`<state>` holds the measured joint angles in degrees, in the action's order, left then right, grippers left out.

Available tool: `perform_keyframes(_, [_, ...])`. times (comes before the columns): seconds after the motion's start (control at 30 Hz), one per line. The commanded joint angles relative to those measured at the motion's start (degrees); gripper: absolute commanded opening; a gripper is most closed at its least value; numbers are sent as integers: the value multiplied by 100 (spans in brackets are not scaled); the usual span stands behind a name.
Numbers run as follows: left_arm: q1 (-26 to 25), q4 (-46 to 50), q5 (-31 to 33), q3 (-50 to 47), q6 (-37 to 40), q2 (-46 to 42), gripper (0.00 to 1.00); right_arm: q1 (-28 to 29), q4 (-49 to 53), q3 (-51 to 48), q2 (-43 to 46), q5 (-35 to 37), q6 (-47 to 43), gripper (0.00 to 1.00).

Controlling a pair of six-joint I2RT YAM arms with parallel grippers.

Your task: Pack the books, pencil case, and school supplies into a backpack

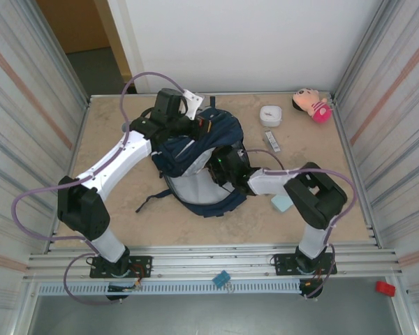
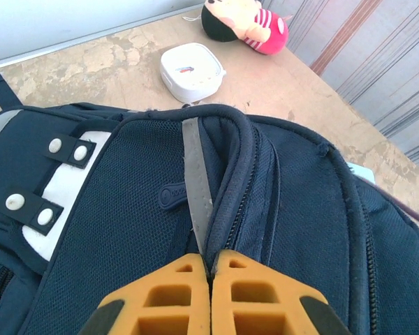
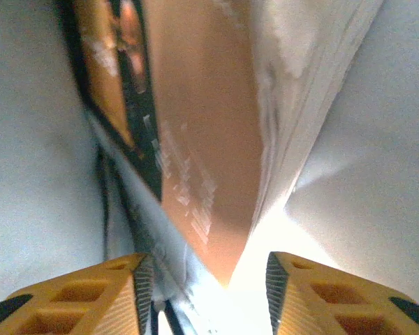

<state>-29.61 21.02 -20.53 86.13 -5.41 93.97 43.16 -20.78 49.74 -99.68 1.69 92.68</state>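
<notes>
Pinching backpack [image 2: 126,230] edge: left end effector [image 2: 210,269]

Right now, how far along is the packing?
Done: nothing I can confirm as fully stowed. In hand: left claw shut on the grey strap of the backpack; right claw open inside the pale lining, the book between its fingers, not clamped. Left: pencil case and grey-white bar on the table.
</notes>
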Motion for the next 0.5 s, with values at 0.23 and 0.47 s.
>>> perform_keyframes(0.23, [-75,-386,272,-204,155,-231,0,-12,1804,-939,2898,6,-1630,55])
perform_keyframes(0.47, [-366,-594,408,-820,234,-111,0,-9,3707,-424,4393,329,-3587,57])
